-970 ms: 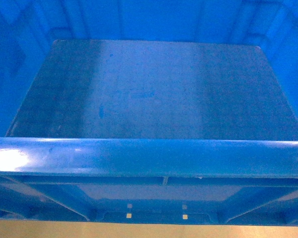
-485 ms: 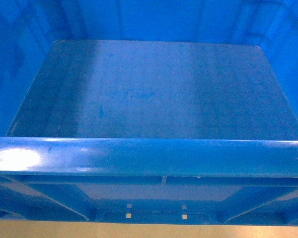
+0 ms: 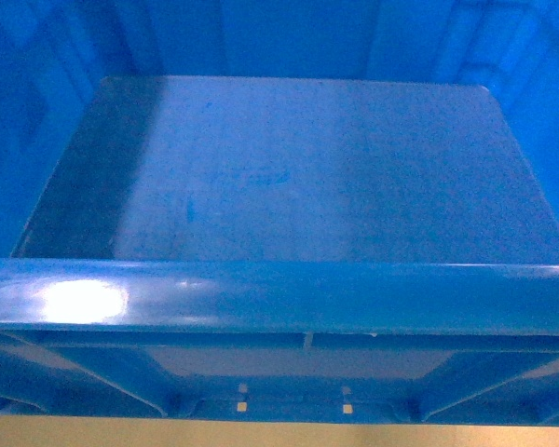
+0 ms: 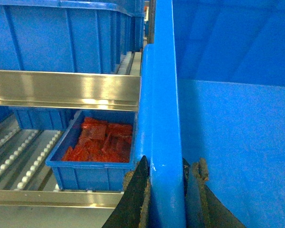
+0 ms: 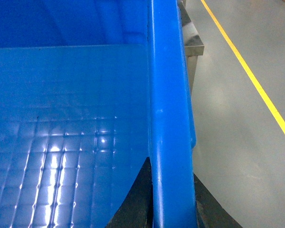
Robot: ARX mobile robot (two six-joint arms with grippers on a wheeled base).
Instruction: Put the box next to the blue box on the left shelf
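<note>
Blue box [image 3: 298, 186] rims clamped inside both end effectors [image 4: 166, 190] [image 5: 168, 194].

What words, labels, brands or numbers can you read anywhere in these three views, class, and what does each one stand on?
None: no readable text in any view.
The crate has only faint blue scuffs on its floor.
The small tray of red packets shows no label.
The yellow line on the floor is a plain stripe.

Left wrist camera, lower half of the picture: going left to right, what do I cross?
Steel roller rack → small blue plastic bin of red packets → outer finger of the left gripper → thick rolled rim of the large blue plastic crate → inner finger → smooth crate floor.
</note>
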